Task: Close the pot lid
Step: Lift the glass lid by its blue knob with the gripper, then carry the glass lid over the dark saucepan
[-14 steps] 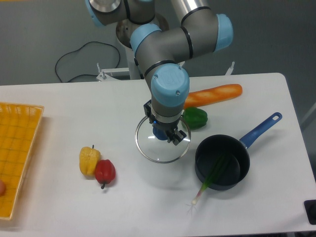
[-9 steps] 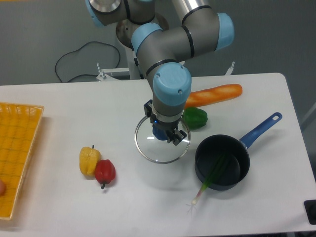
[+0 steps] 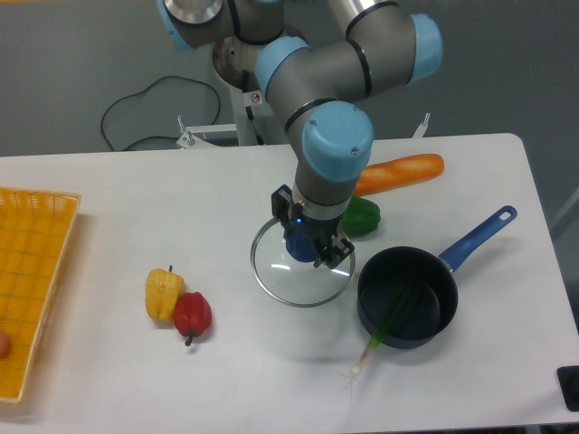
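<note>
Grey arm segments with light-blue joint caps come down from the far centre of the fixed camera's view, fold at an elbow high on the right, and end in a wrist pointing straight down over the middle of the white table (image 3: pixel 136 194). Below the wrist the gripper (image 3: pixel 308 246) has its two black fingers closed on the blue centre knob of the lid (image 3: pixel 294 280), holding the glass disc roughly level. A faint shadow lies on the table beneath it; its rim is well clear of the table. The lid hangs just left of the pot (image 3: pixel 407 297), their rims close but not overlapping.

The pot stands open on the right side of the table, its blue handle running toward the far right edge. A spring onion (image 3: pixel 384 330) leans out of it, green end inside, white root end on the table on the near side. Beyond the gripper lie a green pepper (image 3: pixel 364 217) and, farther back, a baguette (image 3: pixel 403 172). To the left a yellow pepper (image 3: pixel 163 294) and a red pepper (image 3: pixel 193 315) touch each other. A yellow basket (image 3: pixel 32 271) sits at the left edge.
</note>
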Controlling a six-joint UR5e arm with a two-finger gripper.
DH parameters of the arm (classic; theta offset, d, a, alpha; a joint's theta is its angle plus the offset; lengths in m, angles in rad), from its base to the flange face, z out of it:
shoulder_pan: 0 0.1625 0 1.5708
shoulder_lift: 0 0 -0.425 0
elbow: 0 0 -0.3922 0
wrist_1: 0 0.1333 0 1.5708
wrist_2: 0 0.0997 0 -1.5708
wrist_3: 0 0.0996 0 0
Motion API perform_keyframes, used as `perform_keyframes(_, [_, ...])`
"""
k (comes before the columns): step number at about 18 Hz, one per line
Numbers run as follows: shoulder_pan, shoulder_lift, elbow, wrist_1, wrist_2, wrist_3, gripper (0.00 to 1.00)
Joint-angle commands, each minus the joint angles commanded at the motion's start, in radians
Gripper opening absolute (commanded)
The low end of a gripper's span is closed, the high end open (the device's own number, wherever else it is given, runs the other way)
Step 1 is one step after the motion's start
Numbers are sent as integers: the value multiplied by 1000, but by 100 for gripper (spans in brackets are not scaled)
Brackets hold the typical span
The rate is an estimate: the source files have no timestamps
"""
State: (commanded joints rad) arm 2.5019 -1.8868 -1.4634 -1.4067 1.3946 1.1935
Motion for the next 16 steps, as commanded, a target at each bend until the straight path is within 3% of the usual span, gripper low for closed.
perform_keyframes(9, [84, 9, 28, 26, -147, 46, 44])
perform_keyframes(16, [129, -5, 29, 29, -155, 84, 44])
